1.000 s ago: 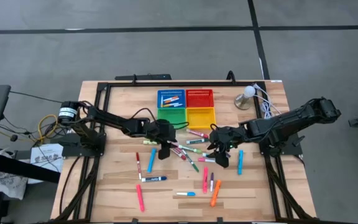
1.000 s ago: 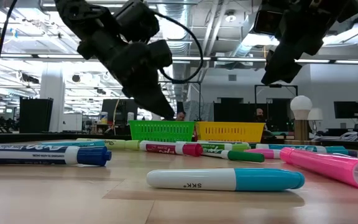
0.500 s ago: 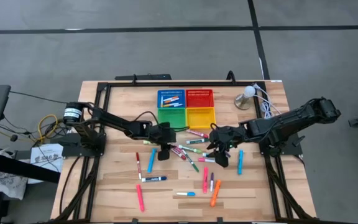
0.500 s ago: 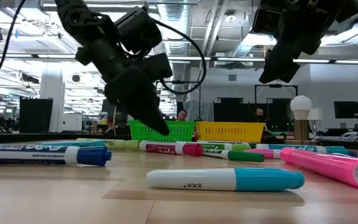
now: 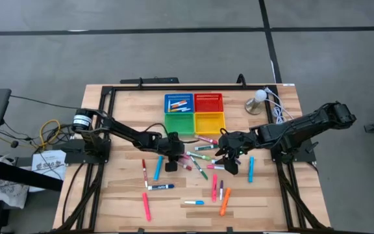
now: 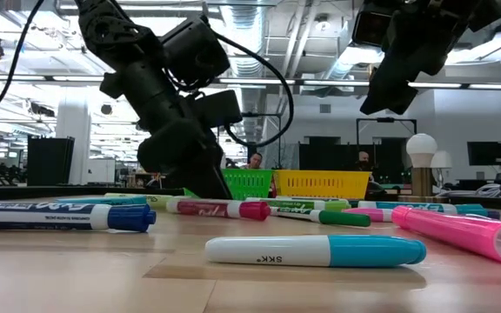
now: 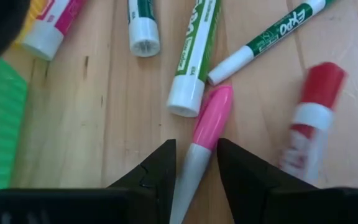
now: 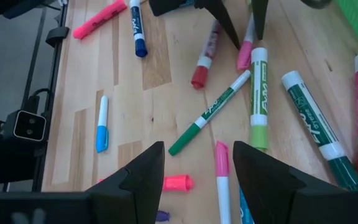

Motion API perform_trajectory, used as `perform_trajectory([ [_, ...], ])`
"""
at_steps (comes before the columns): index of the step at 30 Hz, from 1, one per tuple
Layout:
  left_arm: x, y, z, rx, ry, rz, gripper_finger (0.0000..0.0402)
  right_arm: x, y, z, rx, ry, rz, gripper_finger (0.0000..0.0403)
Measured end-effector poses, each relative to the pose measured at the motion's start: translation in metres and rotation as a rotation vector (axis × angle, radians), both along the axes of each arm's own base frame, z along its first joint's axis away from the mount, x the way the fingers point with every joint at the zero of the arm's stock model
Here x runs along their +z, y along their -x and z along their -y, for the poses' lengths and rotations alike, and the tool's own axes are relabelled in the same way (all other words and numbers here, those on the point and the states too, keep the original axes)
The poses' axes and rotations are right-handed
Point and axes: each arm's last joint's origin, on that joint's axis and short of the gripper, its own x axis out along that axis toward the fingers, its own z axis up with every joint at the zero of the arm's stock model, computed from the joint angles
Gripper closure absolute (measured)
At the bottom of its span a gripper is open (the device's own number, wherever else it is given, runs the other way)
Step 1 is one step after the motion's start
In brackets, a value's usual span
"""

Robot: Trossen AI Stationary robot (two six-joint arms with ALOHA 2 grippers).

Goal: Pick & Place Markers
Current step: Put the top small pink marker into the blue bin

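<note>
Markers (image 5: 200, 158) are being shown scattered across the wooden tabletop (image 5: 122, 195), most of them lying in a loose cluster just in front of the green basket (image 5: 179, 122) and the yellow basket (image 5: 210, 121). Further markers are being shown well apart from the green basket, toward the near edge of the tabletop, among them a blue-capped marker (image 6: 316, 251) lying closest to the low camera. A few markers are being shown inside the blue basket (image 5: 178, 103), which is standing directly behind the green basket, with the red basket (image 5: 208, 102) beside it.

The left gripper (image 7: 196, 163) is being held low over the tabletop, just in front of the green basket. Its jaws are being kept narrowly spread, one on each side of a pink-capped marker (image 7: 207, 127) with a grey barrel. The fingertips (image 7: 161, 163) are being shown just beside the barrel; whether they are pressing on it cannot be told. A light-green marker (image 7: 191, 62) is lying just beyond the pink cap, and a red-capped marker (image 7: 309, 118) is lying near it, to one side.

The right gripper (image 8: 197, 163) is being held raised above the cluster, in front of the yellow basket, well clear of the tabletop in the low view. Its jaws are being kept spread, with nothing between them. A pink-tipped white marker (image 8: 221, 180) and a thin dark-green marker (image 8: 210, 113) are lying on the tabletop below it.

A white lamp (image 5: 257, 101) is being shown at the far corner of the tabletop, beyond the red basket.
</note>
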Motion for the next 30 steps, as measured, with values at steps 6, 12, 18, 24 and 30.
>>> perform_trajectory([
  [6, -0.0003, 0.0002, -0.0005, 0.014, -0.017, -0.001, 0.0284, 0.0000, 0.0000, 0.0000, 0.000, 0.000, 0.000, 0.0221],
  [12, -0.0003, 0.0002, -0.0007, 0.016, -0.019, -0.001, 0.0284, 0.0000, 0.0000, 0.0000, 0.000, 0.000, 0.000, 0.0221],
  [18, -0.0002, 0.0002, -0.0009, 0.019, -0.023, 0.000, 0.0284, 0.0000, 0.0000, 0.0000, 0.000, 0.000, 0.000, 0.0221],
  [24, -0.0002, 0.0001, -0.0009, 0.025, -0.019, 0.002, 0.0284, 0.0000, 0.0000, 0.0000, 0.001, -0.001, 0.000, 0.0221],
  [30, -0.0002, 0.0005, 0.0027, 0.019, -0.025, 0.004, 0.0284, 0.0000, 0.0000, 0.0000, 0.001, -0.001, 0.000, 0.0221],
])
